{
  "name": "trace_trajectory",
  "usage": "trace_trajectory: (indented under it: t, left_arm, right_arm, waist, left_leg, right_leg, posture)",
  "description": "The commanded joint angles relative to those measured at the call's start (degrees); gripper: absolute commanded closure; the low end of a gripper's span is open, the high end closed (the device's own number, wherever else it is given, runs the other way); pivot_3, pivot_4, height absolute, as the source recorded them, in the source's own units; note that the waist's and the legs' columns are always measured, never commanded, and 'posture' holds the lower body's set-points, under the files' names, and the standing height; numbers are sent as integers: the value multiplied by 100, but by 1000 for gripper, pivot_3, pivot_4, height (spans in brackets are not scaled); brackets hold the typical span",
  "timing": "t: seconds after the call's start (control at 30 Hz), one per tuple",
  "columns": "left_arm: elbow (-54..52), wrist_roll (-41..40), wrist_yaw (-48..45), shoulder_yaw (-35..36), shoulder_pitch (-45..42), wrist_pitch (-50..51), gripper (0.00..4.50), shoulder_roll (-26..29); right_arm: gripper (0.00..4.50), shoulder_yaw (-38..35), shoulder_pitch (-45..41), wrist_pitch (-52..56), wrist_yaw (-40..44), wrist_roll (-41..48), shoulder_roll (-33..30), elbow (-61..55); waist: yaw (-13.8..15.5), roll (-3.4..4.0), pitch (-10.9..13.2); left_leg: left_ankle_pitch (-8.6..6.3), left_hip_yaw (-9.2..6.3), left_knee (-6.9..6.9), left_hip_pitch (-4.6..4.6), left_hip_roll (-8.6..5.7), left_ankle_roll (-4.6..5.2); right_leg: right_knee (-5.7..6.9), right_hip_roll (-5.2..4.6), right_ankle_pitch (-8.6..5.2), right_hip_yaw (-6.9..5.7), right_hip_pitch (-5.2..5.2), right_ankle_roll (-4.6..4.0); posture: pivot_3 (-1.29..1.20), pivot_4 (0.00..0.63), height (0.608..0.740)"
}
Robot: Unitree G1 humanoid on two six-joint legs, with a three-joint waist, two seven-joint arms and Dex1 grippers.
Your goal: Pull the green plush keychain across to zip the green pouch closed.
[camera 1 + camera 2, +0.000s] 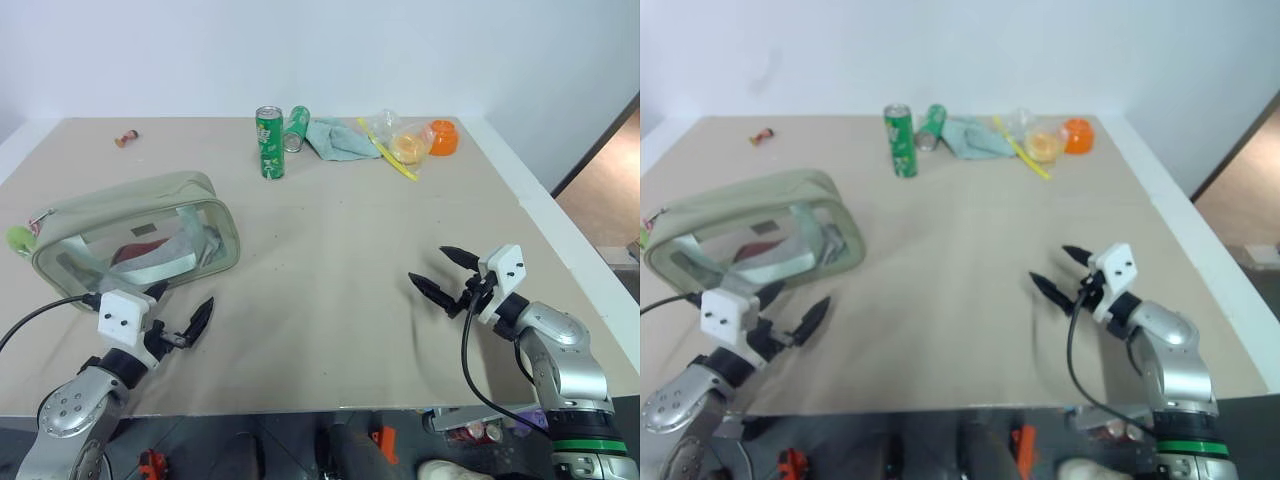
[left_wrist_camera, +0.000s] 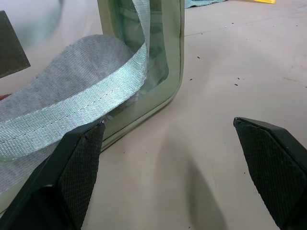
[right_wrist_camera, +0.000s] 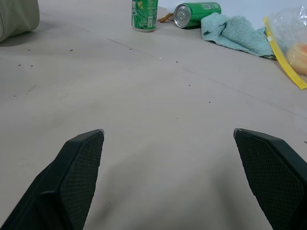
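The green pouch is lying at the table's left side, the green plush keychain hanging at its left end. Along the far edge, an upright can is standing left of a tipped can, with a cloth and a plastic bag sitting further right.

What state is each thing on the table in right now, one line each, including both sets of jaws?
green pouch: on its side, held by nothing.
green plush keychain: at the pouch's far left end, untouched.
left gripper: jaws open, empty, beside the pouch.
right gripper: jaws open, empty, over bare table.
standing soda can: upright.
second soda can: lying on its side.
teal cloth: crumpled.
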Motion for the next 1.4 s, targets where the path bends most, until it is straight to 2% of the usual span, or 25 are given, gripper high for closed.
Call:
trace_trajectory:
  t: [0.03,0.33,0.5,0.6,0.77,1.0,1.17,1.4]
  left_arm:
    - [-2,24,-2,68,-147,-20,49,64]
    - [39,-86,-94,13,-230,-21,49,43]
    - [-29,179,189,86,-254,-217,49,-51]
    - [-345,200,661,372,-188,-229,49,-297]
    - [-1183,-17,1419,1105,411,-216,49,-991]
    - [-1472,-353,1548,1824,1185,-353,49,-1337]
    - [-1083,-793,1291,2566,1165,-386,49,-887]
    - [-436,-1129,845,2978,1011,-378,49,-288]
  right_arm:
    - [0,-77,37,-105,19,94,1,-119]
    - [0,-65,133,-25,72,164,38,-132]
    - [0,-13,92,-170,170,156,32,-53]
    - [0,56,22,-236,313,156,30,-10]
    - [0,237,-215,-263,442,124,61,79]
    - [0,509,-703,-346,655,53,99,410]
    - [0,715,-1095,296,1334,555,58,197]
    - [0,1064,-1307,678,2274,781,-157,-79]
  waist:
    - [0,0,0]
    - [-2,0,0]
    - [0,0,0]
    - [-1,0,0]
    - [-46,-3,0]
    - [-53,-5,1]
    - [-70,-10,4]
    - [-70,-10,3]
  left_leg:
    - [0,0,0,0,0,0]
    - [0,2,1,1,0,0]
    - [0,1,1,1,0,0]
    - [0,1,1,1,0,0]
    - [-5,8,0,2,5,-2]
    - [-5,0,8,7,-9,-2]
    - [-5,-4,10,7,-11,-2]
    - [-7,-5,7,1,1,-5]
  right_leg:
    - [0,0,0,0,0,0]
    - [0,0,2,4,0,3]
    - [0,0,2,2,1,3]
    - [0,1,2,2,1,3]
    - [0,1,2,12,1,4]
    - [0,7,-9,9,6,-17]
    - [0,14,-11,9,6,-20]
    - [0,13,-15,4,4,-26]
  posture:
    - [0,150,740]
    - [0,150,740]
    - [0,150,740]
    - [0,150,740]
    - [0,150,740]
    - [0,150,740]
    - [0,150,740]
    - [0,150,740]
